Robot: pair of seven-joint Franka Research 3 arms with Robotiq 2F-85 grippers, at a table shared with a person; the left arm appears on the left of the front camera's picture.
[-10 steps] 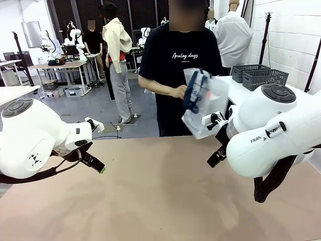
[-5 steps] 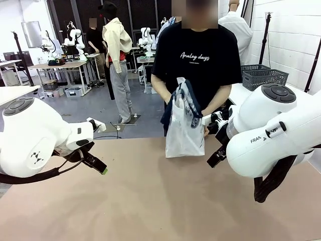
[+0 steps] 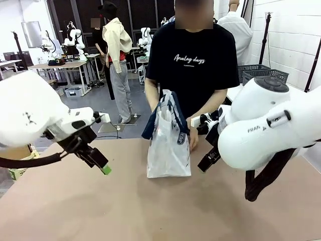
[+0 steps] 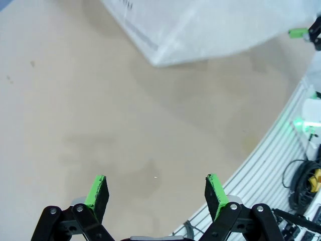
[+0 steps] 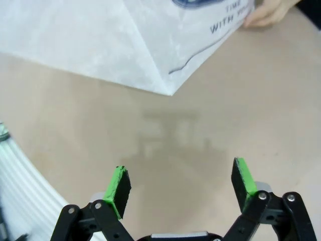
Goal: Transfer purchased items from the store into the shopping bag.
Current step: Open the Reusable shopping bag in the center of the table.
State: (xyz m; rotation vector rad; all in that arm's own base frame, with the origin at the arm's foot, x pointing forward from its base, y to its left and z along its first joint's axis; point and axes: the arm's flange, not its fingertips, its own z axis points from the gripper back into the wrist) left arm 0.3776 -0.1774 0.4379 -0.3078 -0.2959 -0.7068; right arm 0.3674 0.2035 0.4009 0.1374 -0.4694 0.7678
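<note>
White arms (image 3: pixel 30 115), black green-padded tools (image 4: pixel 155 181)

From my console I count one shopping bag (image 3: pixel 168 150) on one table (image 3: pixel 150 211), and one person (image 3: pixel 193 65) at its far side, with one hand (image 3: pixel 193 139) showing beside the bag. I have two grippers, the left gripper (image 4: pixel 155 187) and the right gripper (image 5: pixel 180 183), each with two green pads (image 4: pixel 98 188). Two dark lattice baskets (image 3: pixel 273 76) sit far back.

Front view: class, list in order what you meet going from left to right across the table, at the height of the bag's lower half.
left tool, open → shopping bag, standing upright on the table → right tool, open
</note>
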